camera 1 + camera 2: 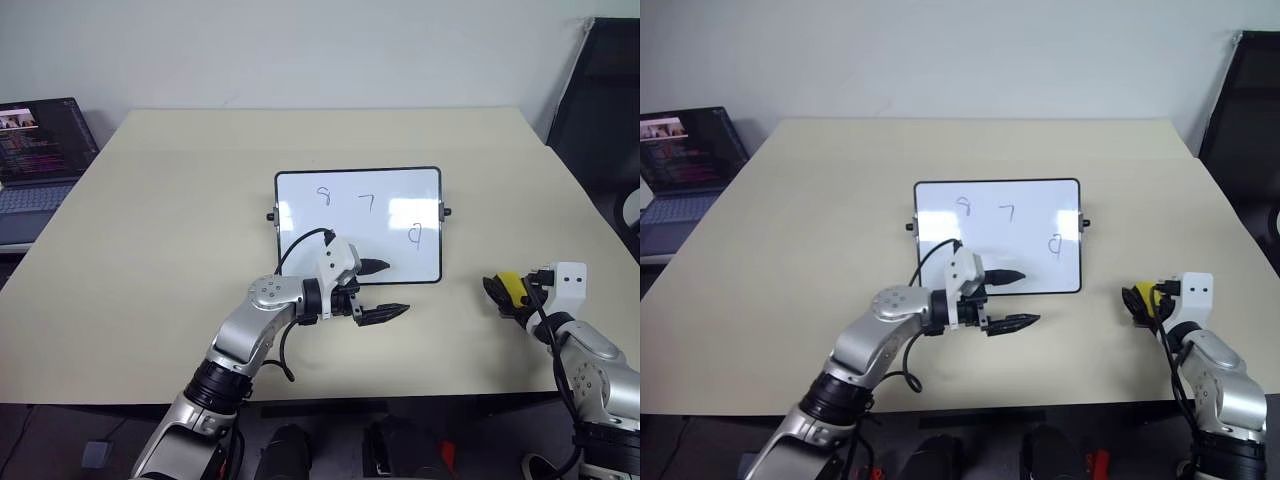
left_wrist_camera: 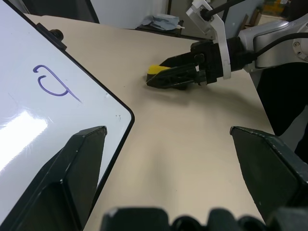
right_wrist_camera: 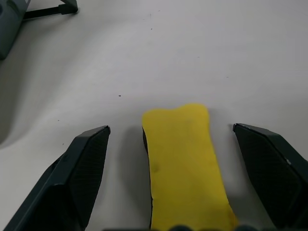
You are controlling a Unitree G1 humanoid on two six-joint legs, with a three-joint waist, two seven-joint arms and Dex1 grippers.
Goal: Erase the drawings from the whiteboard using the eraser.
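The soft yellow eraser (image 3: 185,163), a waisted block, lay lengthwise between the spread right claw (image 3: 180,159) fingers on the matte worktop (image 1: 180,230); the left claw (image 1: 385,290) gaped beside the glossy whiteboard (image 1: 358,222).

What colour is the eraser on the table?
Yellow on top, with a dark underside; the eraser shows best in the right wrist view.

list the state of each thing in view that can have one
whiteboard: standing on the table, three drawings on it, unerased
drawings: all three intact
eraser: lying on the table between the right gripper's open fingers, not clamped
right gripper: open, straddling the eraser
left gripper: open, holding nothing, one finger over the whiteboard's near edge
laptop: lid open, screen lit
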